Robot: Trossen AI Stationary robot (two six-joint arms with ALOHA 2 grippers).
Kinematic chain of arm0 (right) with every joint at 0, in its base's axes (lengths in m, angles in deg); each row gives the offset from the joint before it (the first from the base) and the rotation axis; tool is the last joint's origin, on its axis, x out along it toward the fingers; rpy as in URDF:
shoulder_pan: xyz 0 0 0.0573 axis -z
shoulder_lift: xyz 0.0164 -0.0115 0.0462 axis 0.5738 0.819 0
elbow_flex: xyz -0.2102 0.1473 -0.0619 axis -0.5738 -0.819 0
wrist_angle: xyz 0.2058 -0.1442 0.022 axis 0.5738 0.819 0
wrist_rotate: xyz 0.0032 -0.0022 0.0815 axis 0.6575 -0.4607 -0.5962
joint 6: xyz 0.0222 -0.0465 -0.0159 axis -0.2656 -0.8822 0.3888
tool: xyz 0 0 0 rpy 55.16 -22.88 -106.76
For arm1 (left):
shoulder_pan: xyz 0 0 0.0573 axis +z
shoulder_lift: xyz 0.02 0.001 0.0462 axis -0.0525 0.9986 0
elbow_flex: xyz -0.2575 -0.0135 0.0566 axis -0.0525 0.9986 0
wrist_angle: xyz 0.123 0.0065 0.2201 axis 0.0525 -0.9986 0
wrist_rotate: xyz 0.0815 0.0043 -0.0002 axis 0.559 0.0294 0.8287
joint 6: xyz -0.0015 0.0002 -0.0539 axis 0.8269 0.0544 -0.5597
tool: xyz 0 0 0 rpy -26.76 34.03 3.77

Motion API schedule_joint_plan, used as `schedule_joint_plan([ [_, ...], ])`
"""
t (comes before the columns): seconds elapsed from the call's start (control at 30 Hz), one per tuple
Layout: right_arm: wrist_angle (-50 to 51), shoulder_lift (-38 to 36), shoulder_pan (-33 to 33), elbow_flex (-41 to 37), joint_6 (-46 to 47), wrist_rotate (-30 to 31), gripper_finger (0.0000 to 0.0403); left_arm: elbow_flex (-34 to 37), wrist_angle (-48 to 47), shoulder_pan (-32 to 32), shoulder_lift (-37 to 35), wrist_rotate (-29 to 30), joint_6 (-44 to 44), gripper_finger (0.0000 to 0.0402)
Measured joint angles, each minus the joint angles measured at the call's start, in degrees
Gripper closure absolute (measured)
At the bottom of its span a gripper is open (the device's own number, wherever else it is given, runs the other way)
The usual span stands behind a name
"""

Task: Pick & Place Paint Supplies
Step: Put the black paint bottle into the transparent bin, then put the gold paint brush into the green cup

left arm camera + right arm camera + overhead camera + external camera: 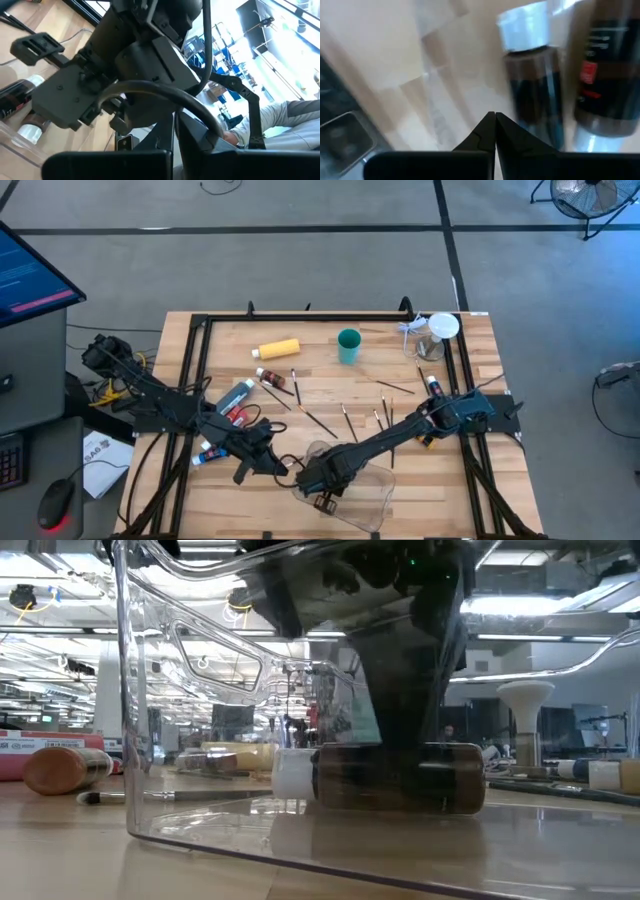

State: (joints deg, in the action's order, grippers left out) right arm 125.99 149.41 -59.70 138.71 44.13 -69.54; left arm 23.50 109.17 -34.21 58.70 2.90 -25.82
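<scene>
A clear plastic tray point(365, 495) lies at the table's near edge. Two brown paint bottles with white caps point(532, 90) point(605, 75) lie on their sides in it; the low view shows one point(390, 777). My right gripper point(495, 117) points down into the tray, shut with nothing between its fingers, its tips beside the nearer bottle. My left gripper point(288, 467) stands shut and nearly level high above the table. Paint tubes point(237, 395), thin brushes point(320, 420) and a yellow bottle point(277, 349) lie flat on the wood. My left gripper's shut fingertips are well above the tray's left rim, coming level from the table's left; they do not touch it. My right gripper's shut fingers point down beside the nearer bottle's body point(520, 110); whether they touch it cannot be told.
A teal cup point(349, 345) stands at the far middle, a clear cup with a white top point(440, 330) at the far right. Another brown bottle point(270, 378) lies left of centre and one point(432, 385) by the right arm. A black frame point(300, 315) borders the table.
</scene>
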Motion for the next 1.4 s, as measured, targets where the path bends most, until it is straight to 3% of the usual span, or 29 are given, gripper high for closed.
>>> schedule_joint_plan([
  [0.4,-0.88,1.26,0.78,0.09,1.47,5.57,0.0402,0.03,0.24,-0.04,0.02,-0.04,-0.25,0.0401],
  [0.7,2.07,1.39,-0.33,5.03,1.40,5.44,0.0402,0.03,0.46,-0.04,0.02,-0.36,-0.31,0.0401],
  [1.1,16.76,1.35,-1.91,8.15,2.97,3.63,0.0403,0.03,0.22,-0.04,0.02,0.00,-0.36,0.0401],
  [1.4,15.53,-0.58,-0.56,8.04,1.18,5.44,0.0403,0.03,0.32,-0.03,0.02,0.00,-0.38,0.0401],
])
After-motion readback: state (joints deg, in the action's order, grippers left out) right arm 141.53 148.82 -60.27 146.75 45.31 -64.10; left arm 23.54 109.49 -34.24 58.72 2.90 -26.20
